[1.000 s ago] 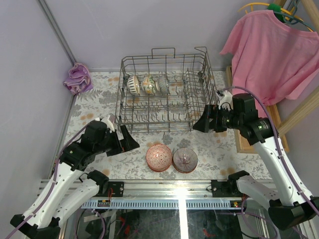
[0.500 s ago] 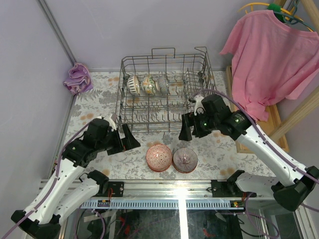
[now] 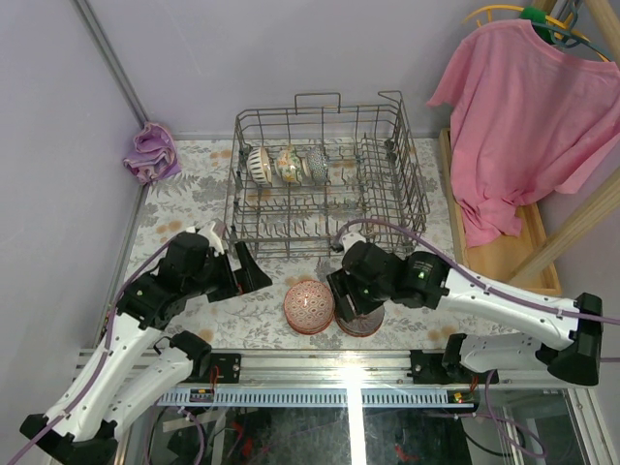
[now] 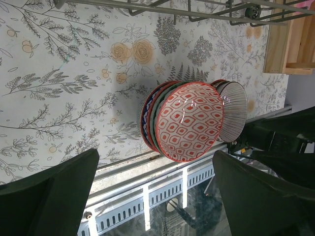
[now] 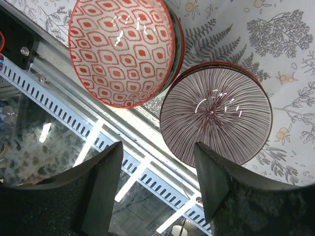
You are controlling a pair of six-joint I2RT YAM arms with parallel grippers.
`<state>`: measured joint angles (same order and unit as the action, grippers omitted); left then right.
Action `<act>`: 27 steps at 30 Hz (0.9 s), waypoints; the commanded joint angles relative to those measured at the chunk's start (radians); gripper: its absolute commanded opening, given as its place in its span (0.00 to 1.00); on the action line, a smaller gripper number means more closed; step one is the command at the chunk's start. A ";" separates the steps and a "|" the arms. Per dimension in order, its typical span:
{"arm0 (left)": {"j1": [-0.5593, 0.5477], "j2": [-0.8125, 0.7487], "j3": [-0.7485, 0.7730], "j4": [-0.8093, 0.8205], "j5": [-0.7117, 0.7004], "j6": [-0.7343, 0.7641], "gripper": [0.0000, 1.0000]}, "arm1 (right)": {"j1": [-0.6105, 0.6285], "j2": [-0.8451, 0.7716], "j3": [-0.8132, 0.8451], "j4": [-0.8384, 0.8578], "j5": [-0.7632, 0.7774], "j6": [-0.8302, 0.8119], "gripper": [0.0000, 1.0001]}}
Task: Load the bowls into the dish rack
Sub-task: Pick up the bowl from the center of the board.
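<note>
— Where is the left gripper (image 3: 250, 273)?
— In front of the grey metal wire dish rack (image 3: 291, 232), at its left corner, jaws wide open and empty.
— And the round ceramic bowls (image 3: 288, 165)?
— Three stand on edge inside the rack. Before it sit the red-patterned stack (image 3: 309, 305), then the purple-striped stack (image 3: 366, 318). The right gripper (image 3: 341, 291) hovers over that one, jaws apart, gripping nothing.

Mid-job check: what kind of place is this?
Probably a lab test cell, not a real kitchen: an aluminium mounting rail, plain partition walls, and a pink T-shirt hanging beside the dish rack.
</note>
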<state>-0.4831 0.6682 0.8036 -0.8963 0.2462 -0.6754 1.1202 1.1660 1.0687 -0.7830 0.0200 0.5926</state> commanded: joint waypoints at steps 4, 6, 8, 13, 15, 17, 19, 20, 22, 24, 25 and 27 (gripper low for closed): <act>-0.003 -0.033 -0.020 0.035 0.075 0.020 1.00 | 0.129 0.053 0.017 -0.033 0.166 0.102 0.65; -0.003 -0.043 -0.024 0.034 0.076 0.017 1.00 | 0.157 0.076 0.017 -0.038 0.177 0.114 0.63; -0.004 -0.053 -0.027 0.031 0.075 0.013 1.00 | 0.178 0.099 0.017 -0.048 0.193 0.127 0.60; -0.003 -0.074 -0.039 0.023 0.075 0.010 1.00 | 0.204 0.139 0.047 -0.048 0.218 0.136 0.57; -0.003 -0.076 -0.045 0.022 0.078 0.008 1.00 | 0.209 0.157 0.084 -0.052 0.240 0.135 0.57; -0.003 -0.077 -0.044 0.023 0.079 0.007 1.00 | 0.210 0.176 0.116 -0.057 0.268 0.139 0.58; -0.003 -0.079 -0.044 0.023 0.079 0.008 1.00 | 0.210 0.197 0.143 -0.059 0.296 0.147 0.59; -0.003 -0.081 -0.045 0.022 0.078 0.009 1.00 | 0.210 0.210 0.158 -0.064 0.308 0.150 0.59; -0.003 -0.077 -0.052 0.025 0.087 0.011 1.00 | 0.210 0.235 0.189 -0.077 0.332 0.155 0.58; -0.003 -0.071 -0.070 0.037 0.107 0.014 1.00 | 0.210 0.258 0.215 -0.089 0.353 0.155 0.57; -0.003 -0.066 -0.074 0.037 0.109 0.014 1.00 | 0.210 0.267 0.229 -0.094 0.356 0.151 0.57; -0.003 -0.063 -0.079 0.037 0.112 0.018 1.00 | 0.210 0.280 0.256 -0.091 0.347 0.132 0.57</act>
<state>-0.4831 0.6003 0.7444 -0.8932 0.2485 -0.6765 1.3220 1.4231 1.2484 -0.8501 0.3061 0.7269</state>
